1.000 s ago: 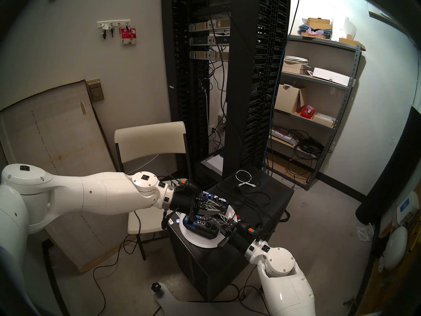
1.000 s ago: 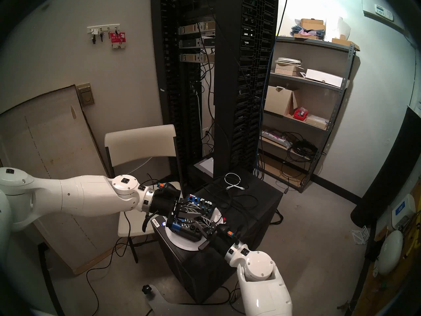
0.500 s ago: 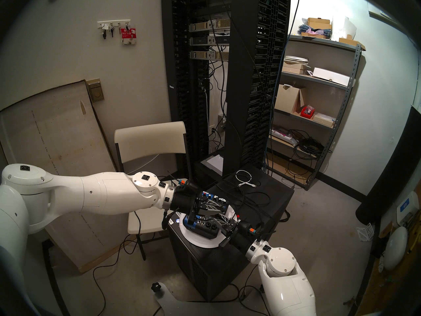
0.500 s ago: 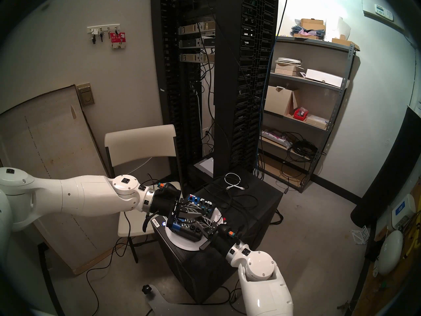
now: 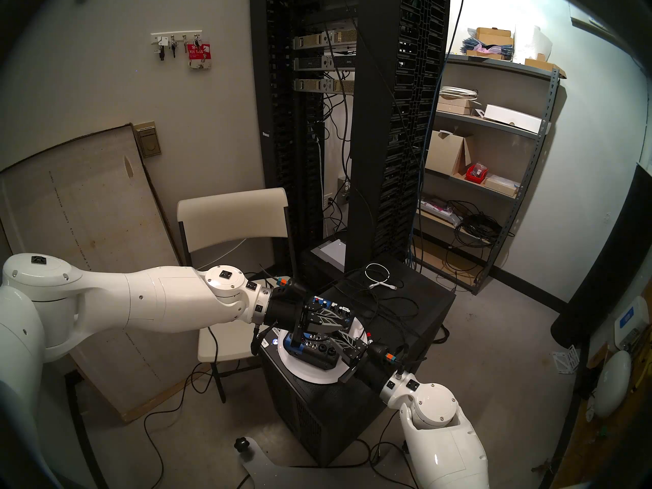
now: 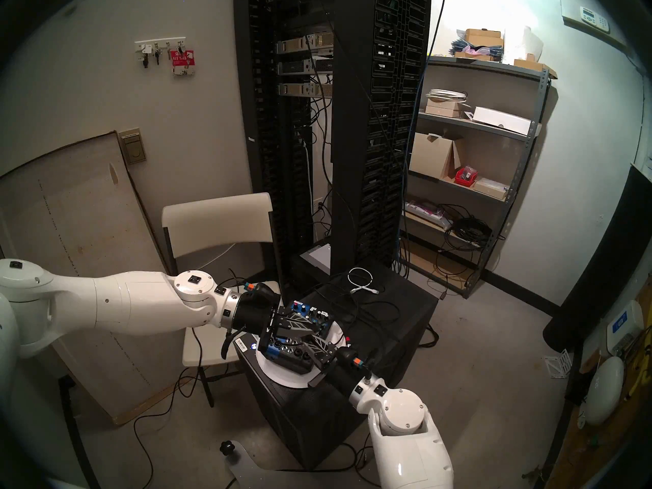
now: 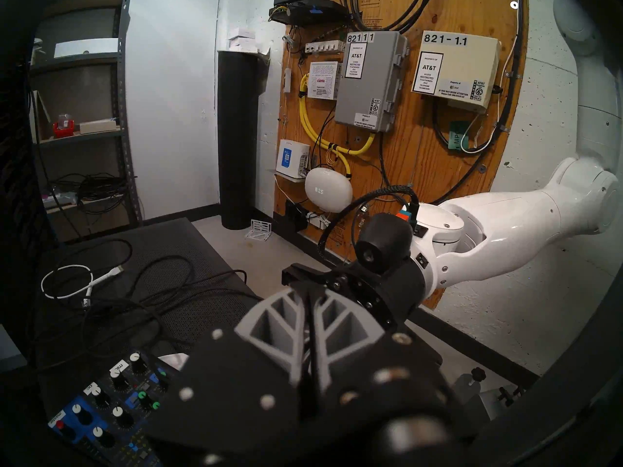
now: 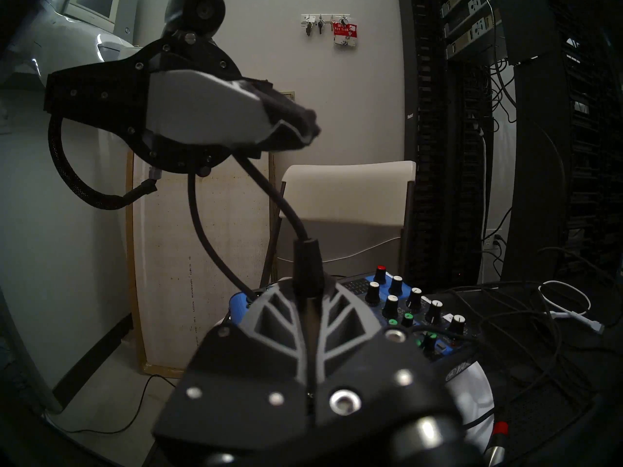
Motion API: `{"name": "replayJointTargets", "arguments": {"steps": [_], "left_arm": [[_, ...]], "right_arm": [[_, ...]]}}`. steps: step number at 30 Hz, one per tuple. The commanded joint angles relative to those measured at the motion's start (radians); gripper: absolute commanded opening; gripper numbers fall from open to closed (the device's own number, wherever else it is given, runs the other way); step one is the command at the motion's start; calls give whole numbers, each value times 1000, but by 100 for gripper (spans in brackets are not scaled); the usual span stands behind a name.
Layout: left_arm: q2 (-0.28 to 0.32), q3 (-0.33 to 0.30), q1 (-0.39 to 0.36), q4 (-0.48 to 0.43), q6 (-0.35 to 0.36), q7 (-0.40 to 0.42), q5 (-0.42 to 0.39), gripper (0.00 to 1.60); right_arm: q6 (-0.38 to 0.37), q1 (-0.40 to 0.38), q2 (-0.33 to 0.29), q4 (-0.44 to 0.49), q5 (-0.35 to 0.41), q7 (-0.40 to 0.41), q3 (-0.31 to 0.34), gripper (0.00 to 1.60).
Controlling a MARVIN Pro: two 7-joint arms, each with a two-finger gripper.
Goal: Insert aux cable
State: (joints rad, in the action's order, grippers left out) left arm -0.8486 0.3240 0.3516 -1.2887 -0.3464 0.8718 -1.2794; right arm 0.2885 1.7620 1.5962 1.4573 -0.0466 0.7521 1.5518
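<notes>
2 robot arms meet over a small blue audio mixer [image 5: 319,350] on a white round plate [image 5: 310,373]. The right tool [image 8: 308,298] is clenched on the aux cable [image 8: 305,267] plug; its cord rises into the clenched left tool [image 8: 303,126], above the right tool.

White cable [image 5: 378,276] on black cabinet [image 5: 423,301]; chair [image 5: 233,213] behind; shelf [image 5: 494,125] contents unclear.

Glossy white arm shells [image 5: 148,297], black wrists, grey ribbed fingers [image 7: 286,331] on each tool, orange-blue tags, braided cable looping.
</notes>
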Motion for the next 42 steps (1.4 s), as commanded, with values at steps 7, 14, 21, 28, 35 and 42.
{"name": "replayJointTargets", "arguments": {"steps": [7, 14, 21, 28, 35, 42], "left_arm": [[4, -11, -18, -3, 1, 2, -2, 0], [2, -10, -20, -1, 0, 5, 0, 0], [2, -10, -22, -2, 3, 4, -1, 0], [3, -10, -20, -4, 3, 0, -2, 0], [5, -6, -20, -6, 2, -2, 0, 0], [5, -4, -21, -8, 4, -3, 0, 0]], "right_arm": [[-8, 5, 3, 25, 17, 8, -8, 0], [-11, 9, 2, 34, 16, 3, -12, 0], [-8, 6, 3, 25, 12, 2, -7, 0], [19, 5, 1, 9, 21, -10, -13, 0], [56, 37, 1, -2, 38, -18, -14, 0], [73, 45, 0, -15, 47, -21, -18, 0]]}}
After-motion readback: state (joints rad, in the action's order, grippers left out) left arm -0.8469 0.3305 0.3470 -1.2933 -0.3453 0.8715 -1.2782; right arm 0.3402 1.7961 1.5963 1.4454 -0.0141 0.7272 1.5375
